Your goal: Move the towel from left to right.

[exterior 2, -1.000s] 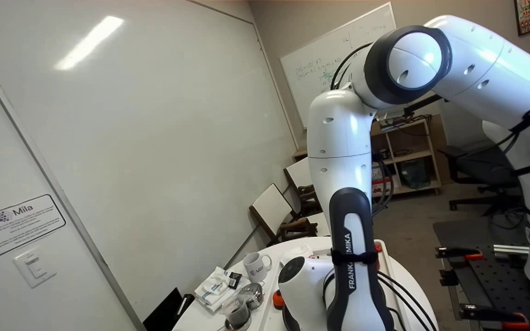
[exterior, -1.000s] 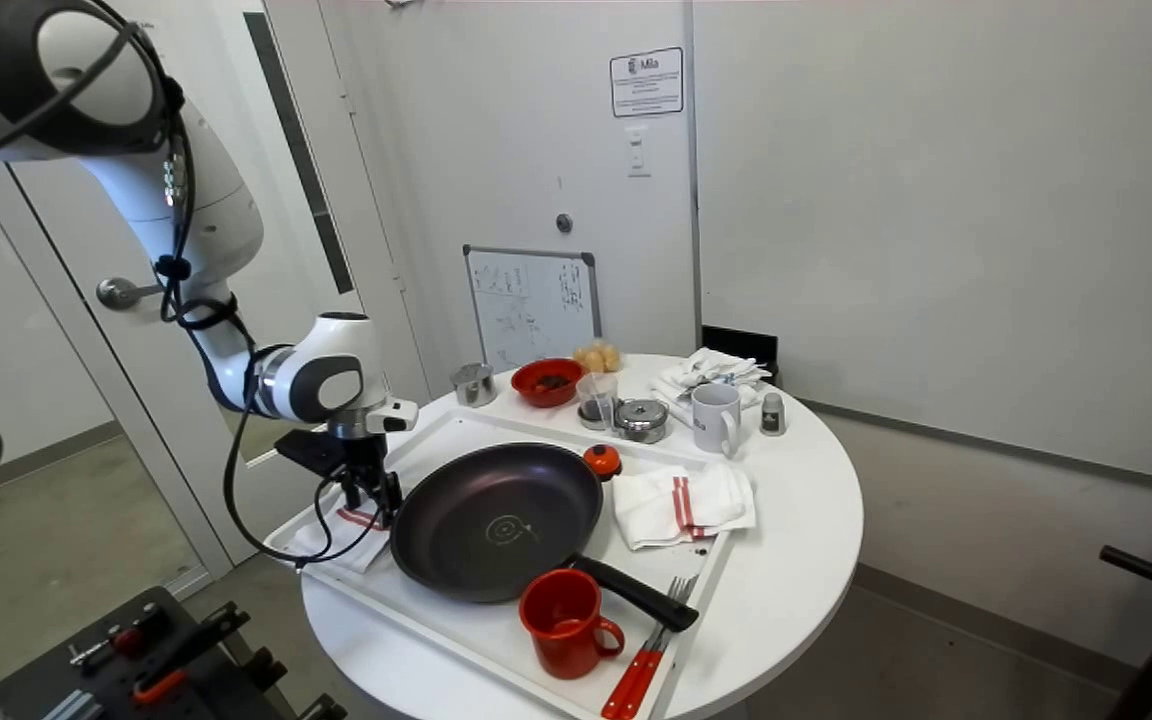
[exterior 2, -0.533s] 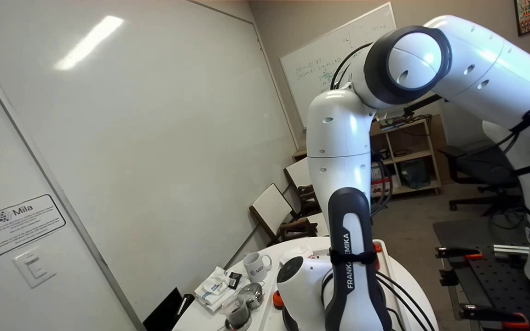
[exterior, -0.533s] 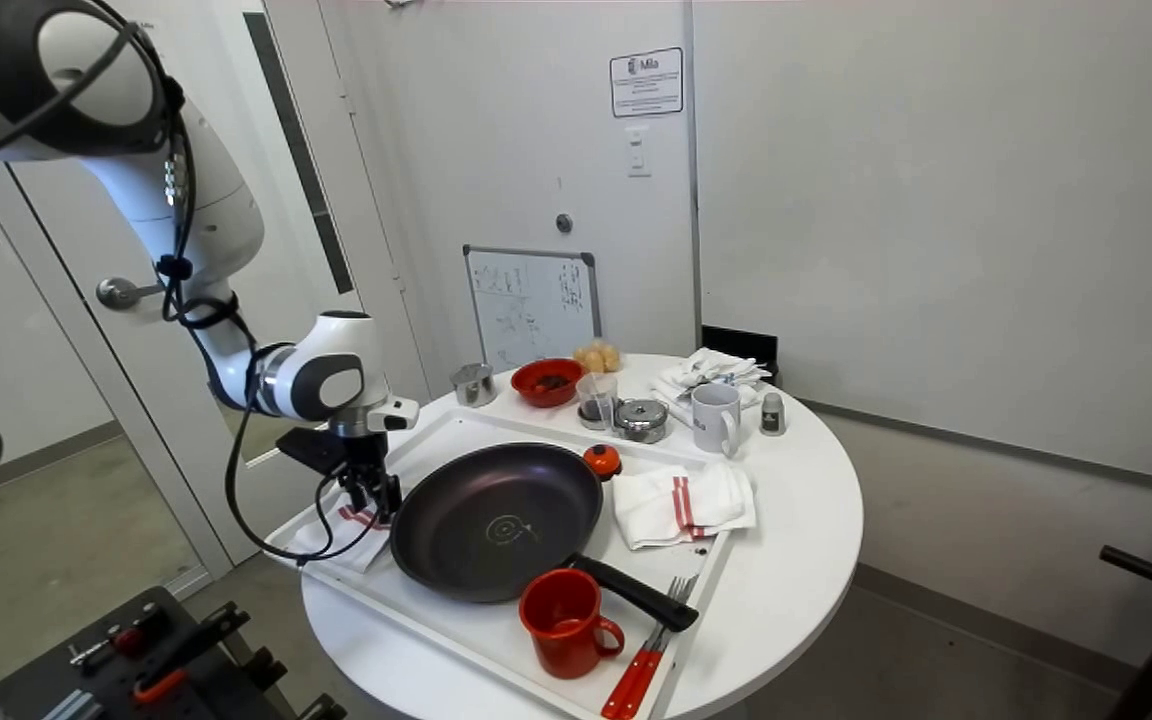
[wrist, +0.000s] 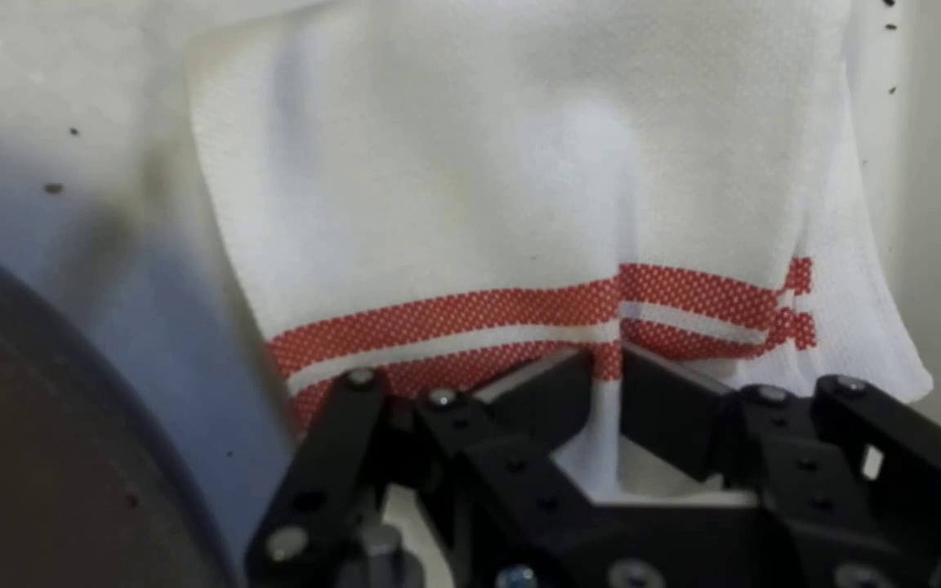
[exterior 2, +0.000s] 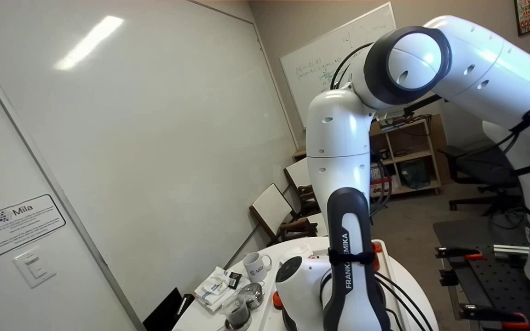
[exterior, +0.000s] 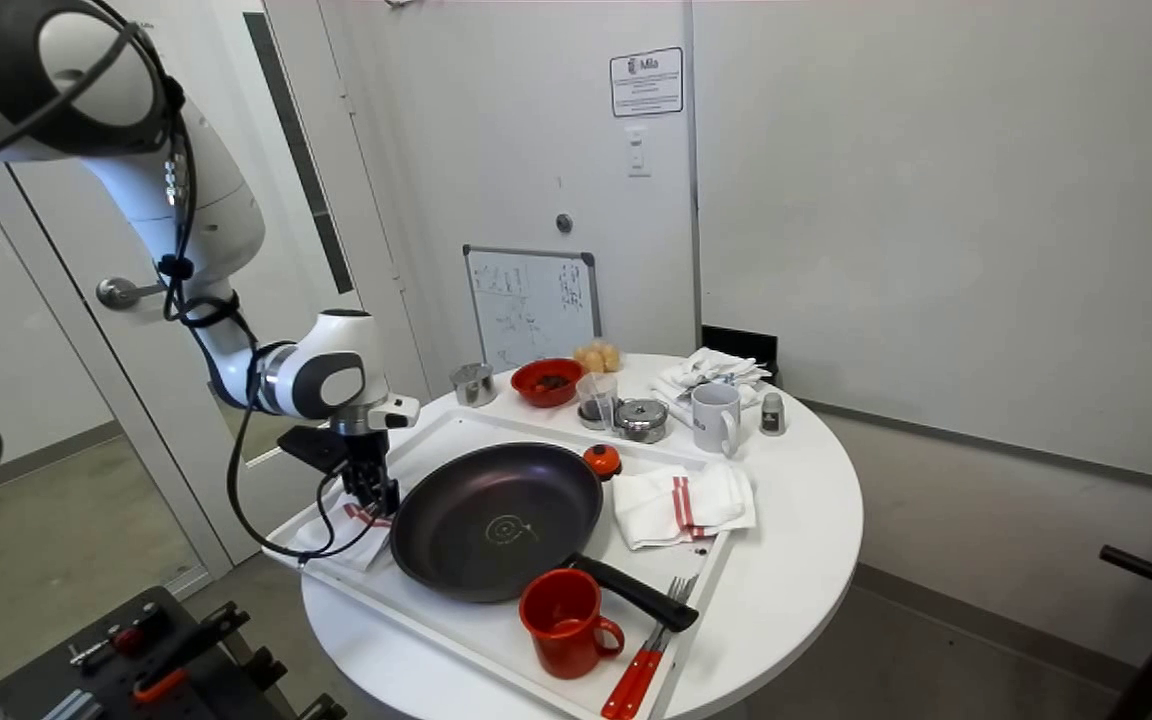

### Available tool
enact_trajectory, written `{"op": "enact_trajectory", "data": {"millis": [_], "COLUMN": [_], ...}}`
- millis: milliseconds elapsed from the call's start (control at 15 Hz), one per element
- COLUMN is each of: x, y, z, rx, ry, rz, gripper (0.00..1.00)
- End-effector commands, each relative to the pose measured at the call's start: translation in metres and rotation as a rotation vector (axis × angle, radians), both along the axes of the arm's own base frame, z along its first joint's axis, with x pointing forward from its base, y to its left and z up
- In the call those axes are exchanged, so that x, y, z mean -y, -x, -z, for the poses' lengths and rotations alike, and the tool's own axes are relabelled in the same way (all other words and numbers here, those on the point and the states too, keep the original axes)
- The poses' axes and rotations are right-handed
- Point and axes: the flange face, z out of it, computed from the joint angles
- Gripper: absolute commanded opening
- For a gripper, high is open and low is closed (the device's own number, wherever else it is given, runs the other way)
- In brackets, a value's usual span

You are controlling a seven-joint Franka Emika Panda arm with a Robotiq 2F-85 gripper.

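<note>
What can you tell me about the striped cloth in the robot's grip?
The towel is white, woven-looking fabric crossed by two red stripes. Folded and rumpled, it lies on the white tray beside the black frying pan. The gripper pinches a raised fold at the stripes; the towel's underside is hidden.

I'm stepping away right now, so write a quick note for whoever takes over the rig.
Gripper: shut, pinching a fold of the red-striped towel.
Towel: on the tray, left of the frying pan in an exterior view; another striped cloth lies on the pan's other side.
Done: towel gripped, not yet carried across.
Left: lift it, move it right, set it down, release. The exact drop spot isn't marked; likely beyond the pan, so I'd lift high enough to clear its rim.
</note>
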Motion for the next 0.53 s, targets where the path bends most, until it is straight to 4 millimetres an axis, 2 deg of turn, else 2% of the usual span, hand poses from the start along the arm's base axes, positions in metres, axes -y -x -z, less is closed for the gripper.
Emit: {"op": "enact_trajectory", "data": {"millis": [0,400,467], "x": [-0.0022,-0.0016,-0.002], "y": [-0.0035,-0.0026,-0.0021], "z": [0.0079,0.0051,0.0066], "rx": [-0.006,-0.003,-0.011], "ry": [-0.004,-0.004,-0.006], "rz": [0.009,0.015,0.016], "gripper": [0.0,0.0,0.25]}}
